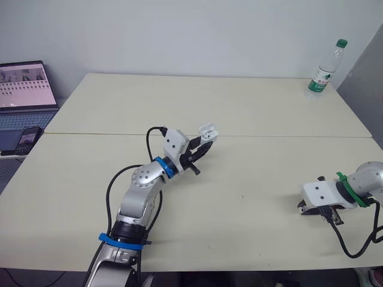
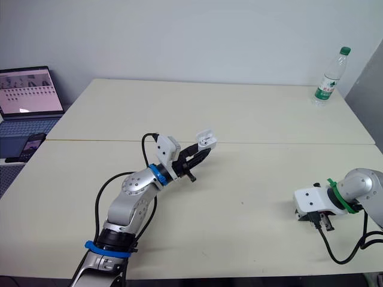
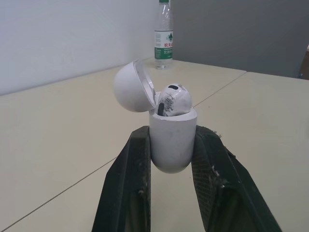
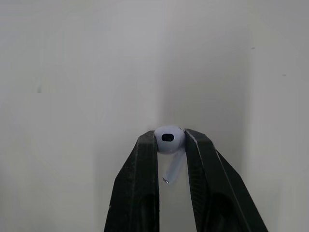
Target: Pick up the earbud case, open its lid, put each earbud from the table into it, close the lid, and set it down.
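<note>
Left wrist view, white earbud case (image 3: 172, 140), lid (image 3: 130, 87) open, earbud (image 3: 174, 100) inside

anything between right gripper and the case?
No. In the left eye view, only bare table lies between the right gripper, holding an earbud, and the open earbud case in the left gripper.

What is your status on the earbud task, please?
Left gripper shut on earbud case, lid open, one earbud seated. Right gripper shut on second earbud, low over table. Bottle at far corner, out of the way.
</note>
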You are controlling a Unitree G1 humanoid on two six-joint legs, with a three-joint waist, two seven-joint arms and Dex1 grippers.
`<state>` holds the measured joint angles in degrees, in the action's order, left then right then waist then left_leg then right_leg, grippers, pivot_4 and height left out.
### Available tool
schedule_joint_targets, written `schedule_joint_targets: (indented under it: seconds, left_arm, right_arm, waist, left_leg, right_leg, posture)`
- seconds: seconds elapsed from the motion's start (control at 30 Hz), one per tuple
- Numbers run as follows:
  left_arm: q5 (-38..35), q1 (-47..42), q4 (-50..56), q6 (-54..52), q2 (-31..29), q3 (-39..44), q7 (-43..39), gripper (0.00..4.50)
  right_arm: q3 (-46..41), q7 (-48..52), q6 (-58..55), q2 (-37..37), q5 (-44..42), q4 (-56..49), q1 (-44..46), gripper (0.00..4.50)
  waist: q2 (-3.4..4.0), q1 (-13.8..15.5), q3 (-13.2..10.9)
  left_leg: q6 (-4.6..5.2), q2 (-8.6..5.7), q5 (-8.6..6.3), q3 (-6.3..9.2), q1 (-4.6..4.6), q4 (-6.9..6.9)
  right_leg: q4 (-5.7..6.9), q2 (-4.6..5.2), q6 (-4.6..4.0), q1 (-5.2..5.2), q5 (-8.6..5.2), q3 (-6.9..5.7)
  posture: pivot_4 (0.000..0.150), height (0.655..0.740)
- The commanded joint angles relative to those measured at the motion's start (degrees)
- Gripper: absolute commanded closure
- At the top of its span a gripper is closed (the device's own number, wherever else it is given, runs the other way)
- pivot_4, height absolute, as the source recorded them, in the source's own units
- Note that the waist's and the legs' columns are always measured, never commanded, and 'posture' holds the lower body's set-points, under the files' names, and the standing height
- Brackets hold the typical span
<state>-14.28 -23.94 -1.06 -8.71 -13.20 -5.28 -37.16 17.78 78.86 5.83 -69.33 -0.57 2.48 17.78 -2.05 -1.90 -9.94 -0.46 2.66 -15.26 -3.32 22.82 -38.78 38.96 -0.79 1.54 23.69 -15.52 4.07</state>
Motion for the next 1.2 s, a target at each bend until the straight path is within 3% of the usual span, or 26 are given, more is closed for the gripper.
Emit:
schedule_joint_targets:
  seconds: [0.03, 0.1, 0.23, 0.47, 0.77, 1.07, 1.2]
  left_arm:
    - [-0.6, -0.1, 2.1, 0.1, 0.0, 0.1, -0.2, 3.71]
    - [-0.5, 0.0, 2.2, 0.1, -0.2, 0.1, -0.2, 3.71]
    - [-0.5, 0.1, 2.2, 0.1, -0.3, 0.1, -0.2, 3.71]
    - [-0.4, 0.4, 1.9, 0.3, -0.1, 0.0, -0.3, 3.71]
    - [-0.3, -0.1, 1.1, 0.6, 0.2, -0.3, -0.5, 3.71]
    - [-0.2, 0.1, 1.1, 0.7, 0.3, -0.3, -0.7, 3.71]
    - [-0.1, 0.0, 1.0, 0.8, 0.2, -0.2, -0.6, 3.71]
  right_arm:
    - [-0.1, 0.6, 5.0, 1.4, 2.6, 2.0, 1.5, 4.09]
    - [0.3, 1.1, 7.5, 1.8, 4.1, 3.2, 1.6, 4.09]
    - [0.1, 2.0, 7.9, 2.0, 5.7, 4.0, 1.6, 2.7]
    - [-2.5, 2.4, -10.6, 1.2, 4.4, -7.4, -1.2, 0.23]
    - [1.0, 1.0, -43.5, 1.5, 10.9, -18.9, -0.1, 0.23]
    - [5.1, -0.2, -48.2, 1.7, 13.9, -19.5, 2.9, 0.23]
    - [5.5, -0.2, -48.5, 1.9, 14.2, -19.4, 3.4, 1.12]
  waist:
    - [0.0, 0.0, 0.0]
    - [0.0, 0.0, 0.0]
    - [0.0, 0.1, 0.0]
    - [0.0, 0.5, 0.0]
    - [0.01, 0.4, 0.0]
    - [-0.01, 0.4, 0.0]
    - [-0.01, 0.4, 0.0]
  left_leg:
    - [0.0, -0.01, 0.0, -0.01, -0.01, 0.0]
    - [0.0, 0.0, 0.0, 0.04, -0.02, -0.01]
    - [0.0, -0.03, 0.0, 0.05, -0.16, -0.01]
    - [-0.01, -0.05, 0.0, 0.27, -0.09, -0.03]
    - [-0.01, -0.08, 0.0, 0.32, -0.08, -0.05]
    - [-0.01, -0.15, 0.0, 0.22, -0.08, -0.12]
    - [-0.01, -0.15, 0.0, 0.21, -0.08, -0.12]
  right_leg:
    - [0.0, 0.0, -0.02, 0.0, 0.01, 0.01]
    - [-0.01, 0.0, -0.04, -0.05, 0.02, 0.0]
    - [-0.03, 0.03, -0.04, -0.22, 0.02, 0.0]
    - [-0.03, 0.13, -0.05, -0.26, 0.02, -0.02]
    - [-0.02, 0.29, -0.06, -0.25, 0.02, -0.06]
    - [-0.05, 0.3, -0.01, -0.26, 0.03, -0.1]
    - [-0.04, 0.3, 0.0, -0.26, 0.04, -0.11]
  posture:
    - [0.15, 0.7362]
    - [0.15, 0.7362]
    - [0.15, 0.7362]
    - [0.15, 0.7362]
    - [0.15, 0.7362]
    - [0.15, 0.7362]
    - [0.15, 0.7362]
